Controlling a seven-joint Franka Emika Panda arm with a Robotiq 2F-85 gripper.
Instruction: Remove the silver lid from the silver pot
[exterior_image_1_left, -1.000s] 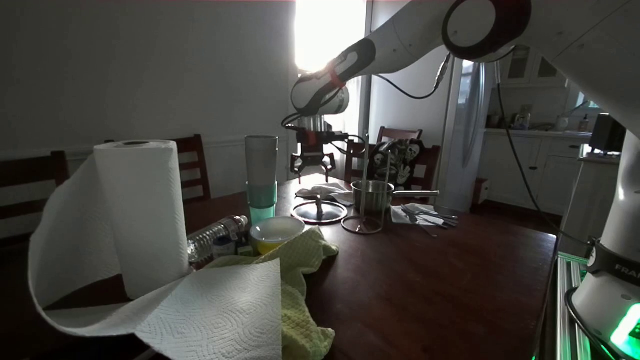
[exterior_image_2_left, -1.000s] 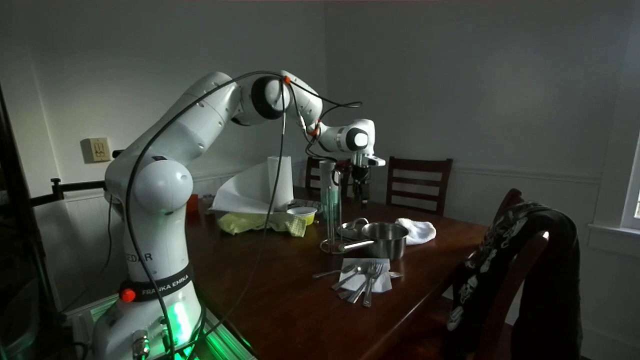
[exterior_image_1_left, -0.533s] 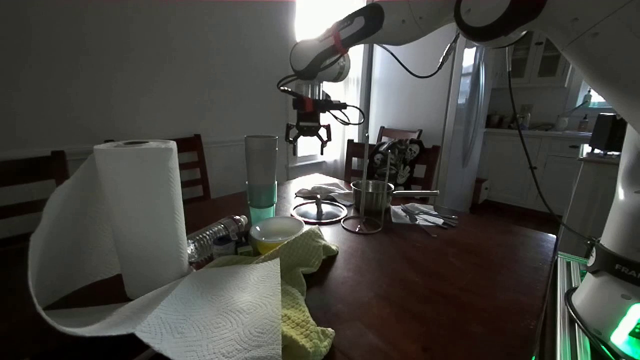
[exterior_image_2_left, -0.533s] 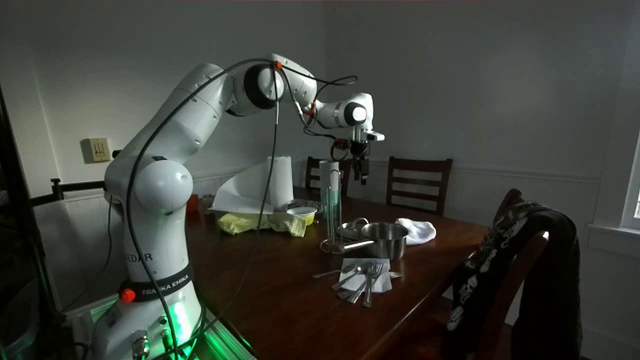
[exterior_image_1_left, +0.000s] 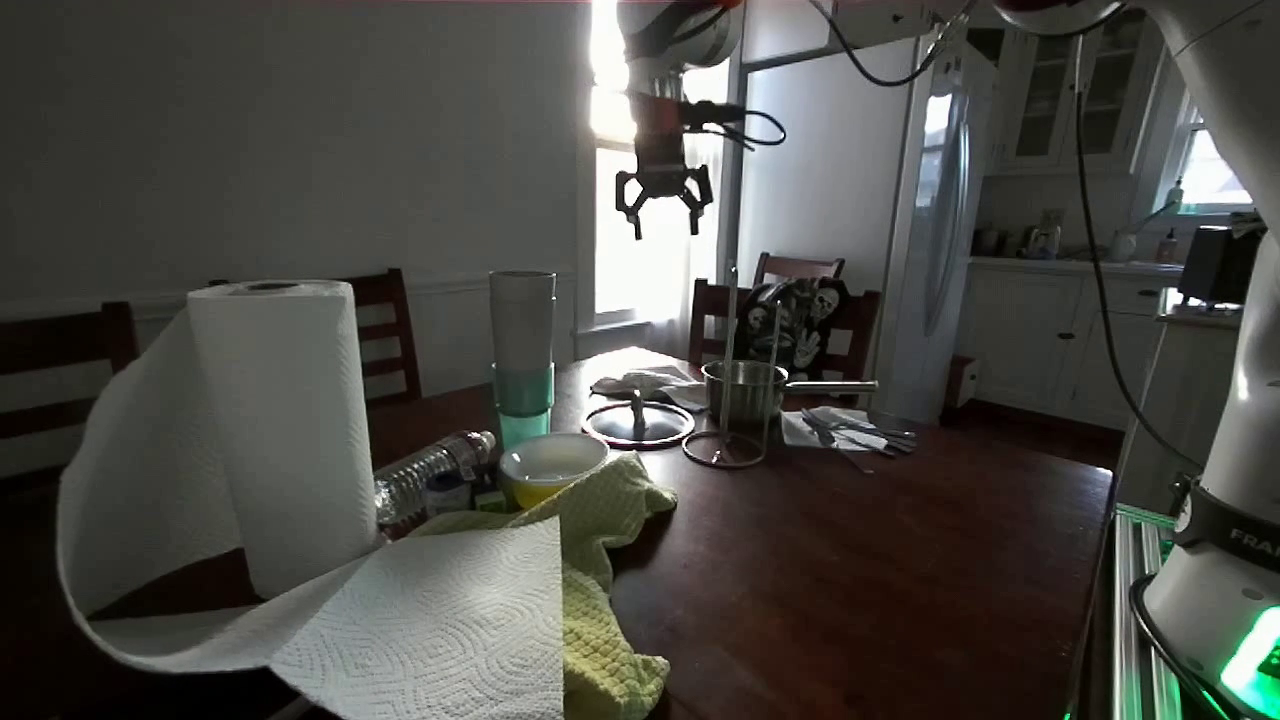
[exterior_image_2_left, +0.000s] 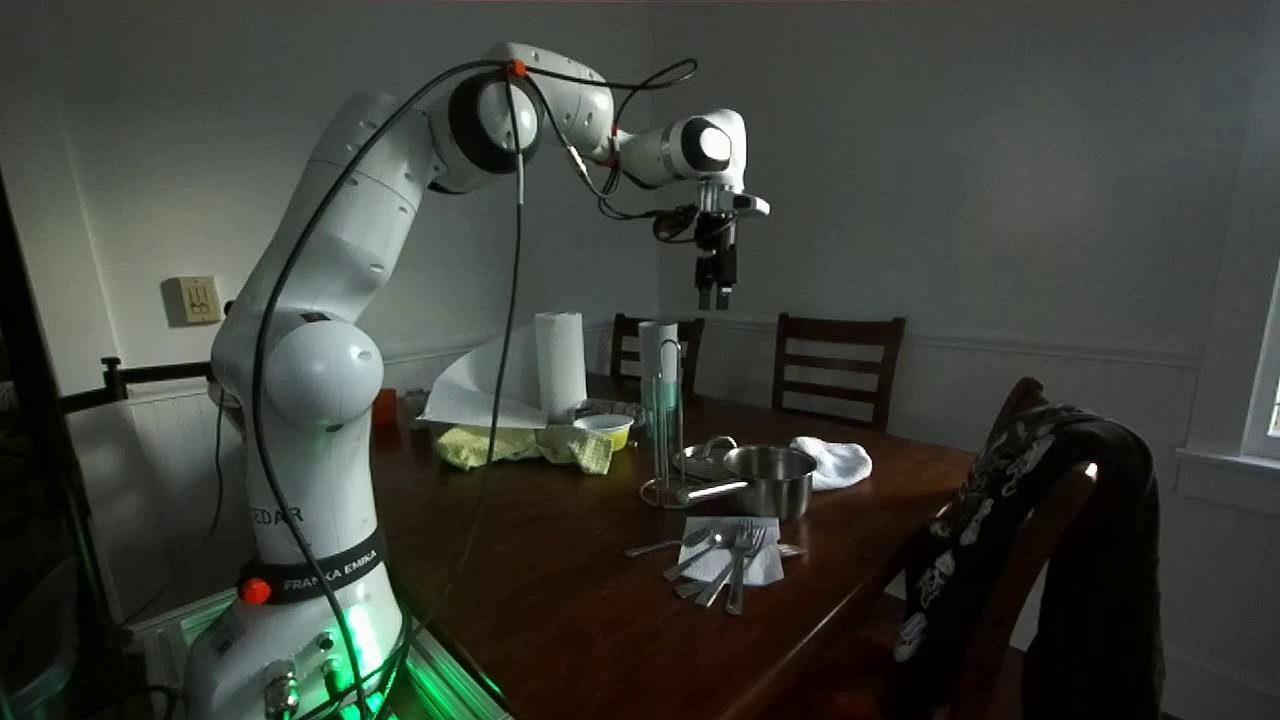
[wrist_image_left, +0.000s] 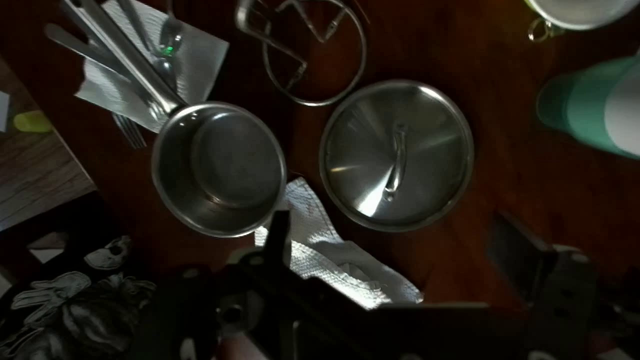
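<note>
Lid partly hidden behind pot in an exterior view

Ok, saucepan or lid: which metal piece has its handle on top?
The silver lid, lying beside the silver saucepan: its arched handle spans the middle, whereas the saucepan's long straight handle juts from its side.

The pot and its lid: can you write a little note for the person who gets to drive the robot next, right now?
Pincer: open, holding nothing, high above the table.
Lid: flat on the table, right way up, next to the pot with a gap between them.
Pot: standing upright with its top uncovered; the wrist view shows nothing inside.
Done: the lid is off the pot.
Left: probably nothing with the lid itself; at most, park the arm without bumping anything.
</note>
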